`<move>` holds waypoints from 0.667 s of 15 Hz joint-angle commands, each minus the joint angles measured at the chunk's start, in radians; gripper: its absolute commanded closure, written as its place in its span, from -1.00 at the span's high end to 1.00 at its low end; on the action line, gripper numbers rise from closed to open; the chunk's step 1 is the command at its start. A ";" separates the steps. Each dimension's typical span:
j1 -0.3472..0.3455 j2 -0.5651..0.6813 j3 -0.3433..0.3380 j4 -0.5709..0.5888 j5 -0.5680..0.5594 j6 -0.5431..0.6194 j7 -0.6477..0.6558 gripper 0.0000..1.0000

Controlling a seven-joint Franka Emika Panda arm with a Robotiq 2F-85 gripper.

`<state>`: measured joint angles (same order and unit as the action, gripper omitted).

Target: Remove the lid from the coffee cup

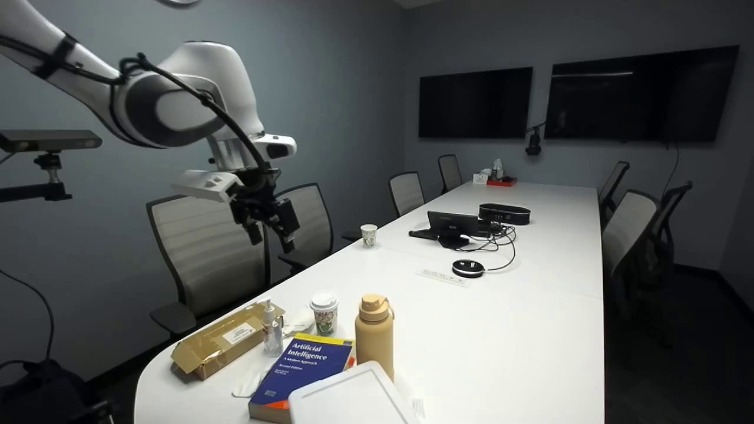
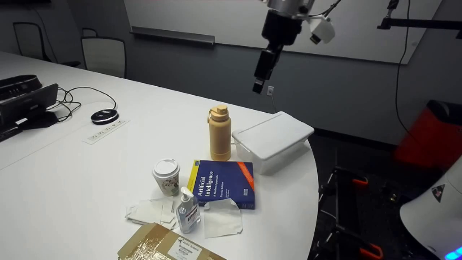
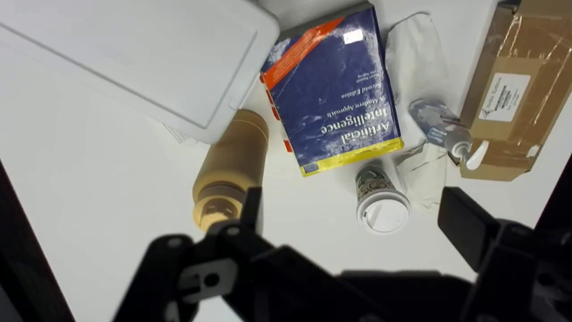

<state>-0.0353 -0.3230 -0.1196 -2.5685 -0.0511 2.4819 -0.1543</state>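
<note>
The coffee cup is a small whitish patterned cup standing upright on the table. It shows in both exterior views and in the wrist view. The white round lid sits on its rim, in both exterior views and in the wrist view. My gripper is open and empty, high above the table and apart from the cup, in both exterior views. In the wrist view my gripper has its fingers wide apart, with the lid seen between them, below.
A tall tan bottle, a blue book, a sanitizer bottle and napkins stand or lie near the cup. A cardboard box and a white-lidded bin lie farther out. Another small cup stands farther along the table.
</note>
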 commanded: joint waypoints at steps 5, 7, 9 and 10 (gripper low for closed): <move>0.034 0.515 0.069 0.409 0.122 0.086 0.059 1.00; 0.033 0.640 0.093 0.513 0.127 0.093 0.094 1.00; 0.031 0.737 0.109 0.592 0.123 0.098 0.124 1.00; 0.034 0.782 0.111 0.626 0.114 0.103 0.143 1.00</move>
<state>-0.0032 0.3216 -0.0217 -2.0716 0.0577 2.5756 -0.0533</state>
